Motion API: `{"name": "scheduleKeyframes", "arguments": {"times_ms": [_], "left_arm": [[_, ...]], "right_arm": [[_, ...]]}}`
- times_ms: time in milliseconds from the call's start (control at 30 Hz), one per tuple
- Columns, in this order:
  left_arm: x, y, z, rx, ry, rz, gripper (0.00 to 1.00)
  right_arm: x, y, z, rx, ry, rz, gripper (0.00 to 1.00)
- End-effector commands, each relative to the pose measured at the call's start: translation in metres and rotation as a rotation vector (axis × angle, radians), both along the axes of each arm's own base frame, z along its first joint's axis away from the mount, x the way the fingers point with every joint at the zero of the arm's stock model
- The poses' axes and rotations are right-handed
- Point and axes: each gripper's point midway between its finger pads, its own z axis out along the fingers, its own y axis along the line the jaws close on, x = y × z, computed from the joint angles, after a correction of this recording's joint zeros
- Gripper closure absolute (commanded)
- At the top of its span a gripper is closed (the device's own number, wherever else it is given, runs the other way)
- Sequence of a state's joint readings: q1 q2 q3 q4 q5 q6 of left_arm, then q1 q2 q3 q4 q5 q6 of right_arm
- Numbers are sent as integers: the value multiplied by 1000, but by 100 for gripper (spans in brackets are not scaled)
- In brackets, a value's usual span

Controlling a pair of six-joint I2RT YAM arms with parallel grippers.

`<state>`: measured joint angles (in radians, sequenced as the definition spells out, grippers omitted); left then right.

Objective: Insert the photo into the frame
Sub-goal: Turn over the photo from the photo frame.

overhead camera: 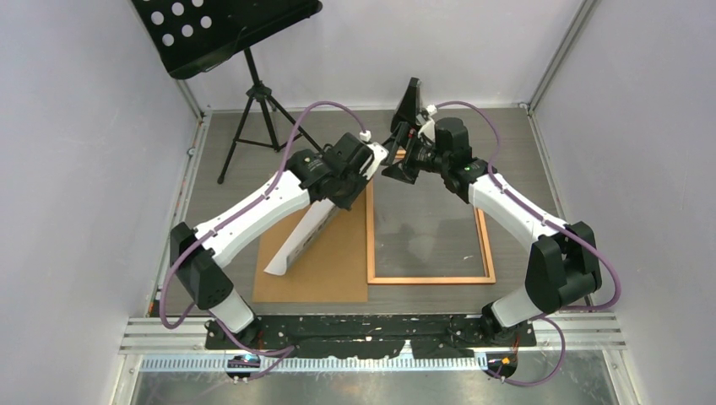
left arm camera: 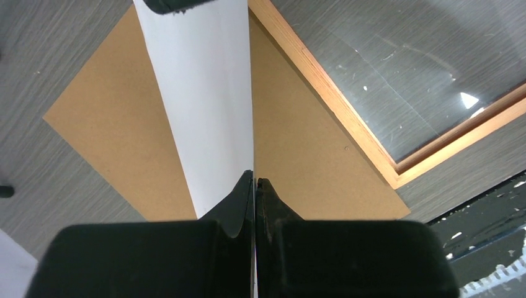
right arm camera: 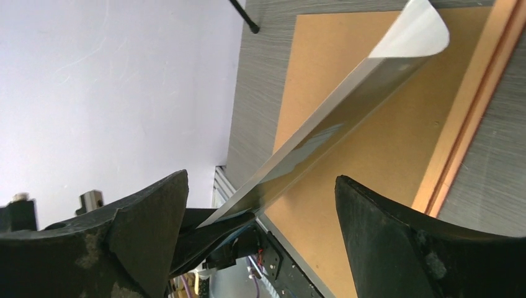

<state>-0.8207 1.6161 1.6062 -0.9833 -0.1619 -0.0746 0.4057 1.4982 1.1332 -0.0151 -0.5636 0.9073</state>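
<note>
A grey wood-grain tabletop (overhead camera: 519, 139) is enclosed by 3 pale lilac walls (overhead camera: 76, 126); 1 black music stand (overhead camera: 236, 25) is set far left

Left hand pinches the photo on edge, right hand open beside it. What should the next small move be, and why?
Probably move the right hand in and close it on the photo: the sheet's edge is still beyond its open jaws, while the left hand alone pinches it, far corner curling, above the backing board and not yet over the frame. A second grip should steady it.
</note>
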Motion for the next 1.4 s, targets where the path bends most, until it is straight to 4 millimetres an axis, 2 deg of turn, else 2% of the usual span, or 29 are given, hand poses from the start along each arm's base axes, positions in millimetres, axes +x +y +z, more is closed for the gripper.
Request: {"name": "scheduleKeyframes", "arguments": {"times_ms": [0, 167, 400, 633, 767, 867, 1033, 1100, 1300, 1333, 1367], "left_arm": [[16, -11, 14, 1, -88, 3, 100], [15, -20, 5, 44, -94, -13, 100], [11, -36, -6, 116, -119, -47, 100], [11, -54, -14, 157, -126, -67, 100], [7, -64, -20, 177, -121, -88, 100], [4, -69, -23, 187, -118, -103, 100], [-4, -78, -27, 187, -106, -133, 98], [-7, -82, -26, 186, -106, -142, 98], [-16, -92, -27, 189, -108, -175, 94], [-17, -93, -27, 189, -109, -182, 91], [-19, -95, -25, 187, -110, -188, 84]], "right_arm": [[2, -9, 1, -57, -13, -53, 7], [1, -17, -21, -99, 33, -90, 16], [-6, -23, -50, -129, 87, -112, 18], [-8, -26, -64, -131, 111, -123, 21], [-8, -31, -73, -127, 124, -140, 29], [-4, -39, -77, -126, 123, -166, 39], [0, -54, -87, -135, 137, -214, 66], [2, -57, -88, -138, 139, -226, 72], [5, -64, -91, -148, 136, -248, 76], [6, -65, -91, -150, 135, -251, 77], [8, -68, -91, -151, 134, -261, 78]]}}
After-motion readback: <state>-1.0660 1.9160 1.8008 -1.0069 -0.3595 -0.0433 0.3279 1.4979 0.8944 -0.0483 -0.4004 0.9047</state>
